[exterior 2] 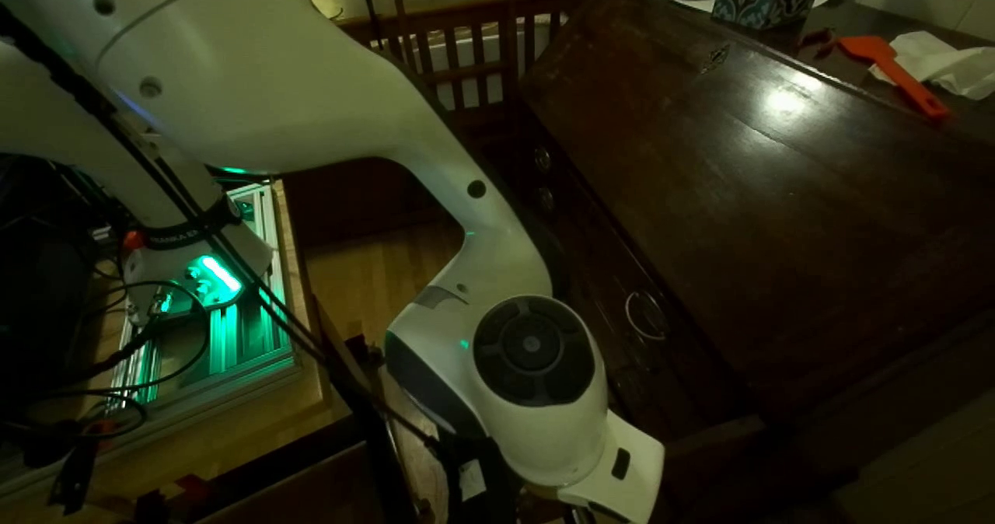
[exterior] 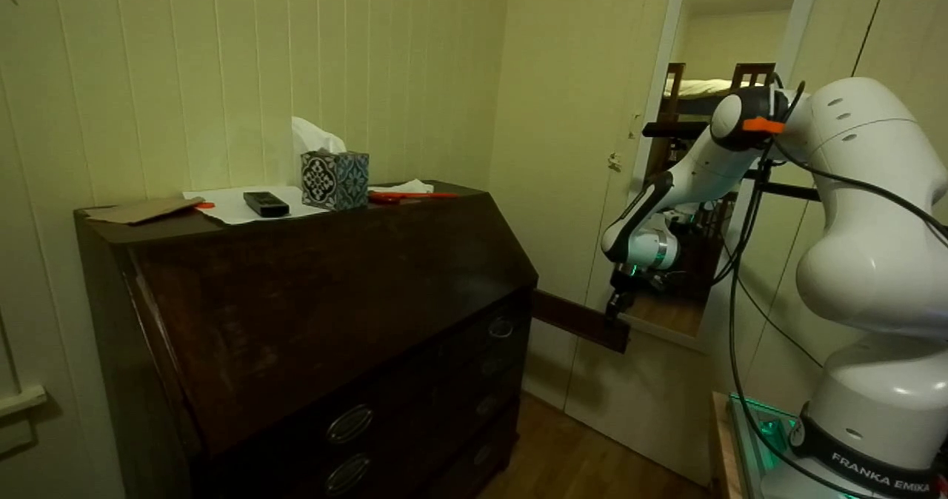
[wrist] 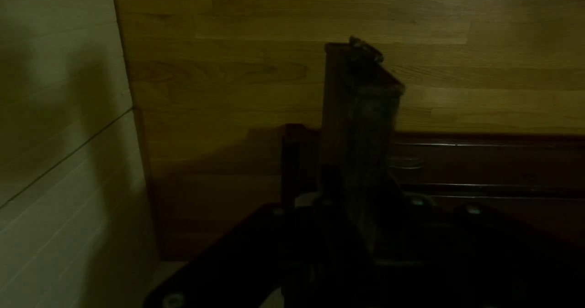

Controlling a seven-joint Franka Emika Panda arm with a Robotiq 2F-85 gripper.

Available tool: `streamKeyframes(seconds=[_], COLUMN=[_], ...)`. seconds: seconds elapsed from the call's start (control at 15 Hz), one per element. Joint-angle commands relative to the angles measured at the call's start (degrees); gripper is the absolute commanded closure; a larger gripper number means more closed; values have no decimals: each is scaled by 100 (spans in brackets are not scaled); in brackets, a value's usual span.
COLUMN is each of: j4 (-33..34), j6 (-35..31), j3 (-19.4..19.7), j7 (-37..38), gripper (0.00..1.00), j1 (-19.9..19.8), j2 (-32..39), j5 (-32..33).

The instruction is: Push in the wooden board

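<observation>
The long, narrow, dark-brown wooden slat (exterior: pixel 574 317) juts from a front corner of the dark slant-fronted wooden desk (exterior: pixel 333 299), its long axis running inward from the black gripper (exterior: pixel 613 313), which seems, in murky light, to pinch its outer end.

In an ext. view, the wooden board (exterior: pixel 570 317) juts out by the far corner of the desk (exterior: pixel 333 292), w/ open air above & floor (exterior: pixel 566 447) well below; the gripper (exterior: pixel 613 314) takes up its outer end. A wall (exterior: pixel 555 188) & mirror (exterior: pixel 729 40) bound the far side. Some cables (exterior: pixel 751 214) droop under the arm (exterior: pixel 852 284), in the way there. Wrist view: free gap betw. board & wall, plus room past the board's end; drawer fronts (wrist: pixel 480 166) bar lower r. A tissue box (exterior: pixel 337 181) obstructs atop the desk.
</observation>
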State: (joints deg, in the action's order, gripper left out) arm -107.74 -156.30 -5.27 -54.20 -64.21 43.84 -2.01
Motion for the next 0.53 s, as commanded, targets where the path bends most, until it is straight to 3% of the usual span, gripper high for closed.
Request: streamKeyframes(seconds=[0.0,0.47], j4=[-279,-277], j6=[38,13], j3=[-684,-742], j7=[-325,-327], gripper=[94,94], j1=[23,-35], j2=[-174,-91], j5=[-258,-267])
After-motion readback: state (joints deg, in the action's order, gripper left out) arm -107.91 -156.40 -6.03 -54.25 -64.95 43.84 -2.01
